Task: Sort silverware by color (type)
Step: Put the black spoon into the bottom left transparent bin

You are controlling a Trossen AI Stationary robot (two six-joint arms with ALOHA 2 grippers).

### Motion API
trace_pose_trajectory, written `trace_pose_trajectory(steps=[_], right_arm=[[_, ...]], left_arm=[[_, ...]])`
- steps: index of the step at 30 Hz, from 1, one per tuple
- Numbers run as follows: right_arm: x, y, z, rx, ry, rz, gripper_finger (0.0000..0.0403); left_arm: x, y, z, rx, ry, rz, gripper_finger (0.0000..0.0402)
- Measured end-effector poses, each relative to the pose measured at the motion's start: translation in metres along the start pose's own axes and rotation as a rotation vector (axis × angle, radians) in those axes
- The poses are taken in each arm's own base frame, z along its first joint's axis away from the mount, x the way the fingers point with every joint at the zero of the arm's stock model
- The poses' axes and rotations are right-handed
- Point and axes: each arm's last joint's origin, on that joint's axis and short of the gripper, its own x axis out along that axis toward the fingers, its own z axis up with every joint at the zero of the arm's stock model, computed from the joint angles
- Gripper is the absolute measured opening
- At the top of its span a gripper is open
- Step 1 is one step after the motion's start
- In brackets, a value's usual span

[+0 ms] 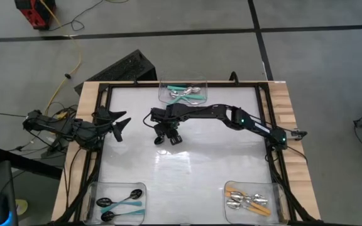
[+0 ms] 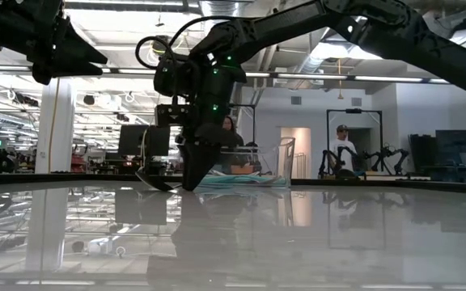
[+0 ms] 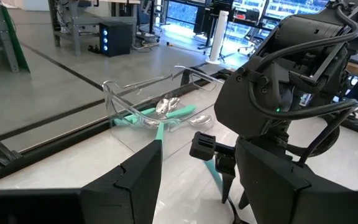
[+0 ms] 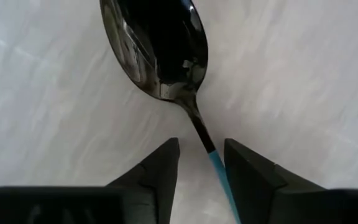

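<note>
Right wrist view — jaws straddle black spoon (image 4: 160, 46).

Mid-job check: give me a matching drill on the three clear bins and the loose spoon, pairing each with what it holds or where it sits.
Things:
1. Bin at the table's far edge
2. Bin at the near left corner
3. Bin at the near right corner
4. Black-bowled spoon with teal handle

States:
A. Holds silver spoons with orange handles
B. Lies on the white tabletop between the right gripper's fingers
C. Holds silver spoons with teal handles
D. Holds black spoons with teal handles

Pairs: 1-C, 2-D, 3-A, 4-B
</note>
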Motion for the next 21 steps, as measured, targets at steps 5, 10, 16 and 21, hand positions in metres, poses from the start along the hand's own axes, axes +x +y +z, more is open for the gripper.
trace_pose_trajectory(steps=[5, 10, 16, 21], right_arm=[[0.001, 0.004, 0.002, 0.028, 0.005, 0.005, 0.0148], [0.002, 0.015, 0.007, 0.017, 0.025, -0.007, 0.0142], [0.002, 0.020, 0.009, 0.011, 0.062, -0.049, 0.0104], [0.003, 0.021, 0.010, 0.058, 0.059, -0.052, 0.0052]], left_arm=[[0.000, 0.000, 0.000, -0.001, 0.000, 0.000, 0.0190], [0.000, 0.000, 0.000, -0.001, 0.000, 0.000, 0.0190], [0.000, 0.000, 0.000, -0.001, 0.000, 0.000, 0.0190], [0.000, 0.000, 0.000, -0.003, 0.000, 0.000, 0.0190]])
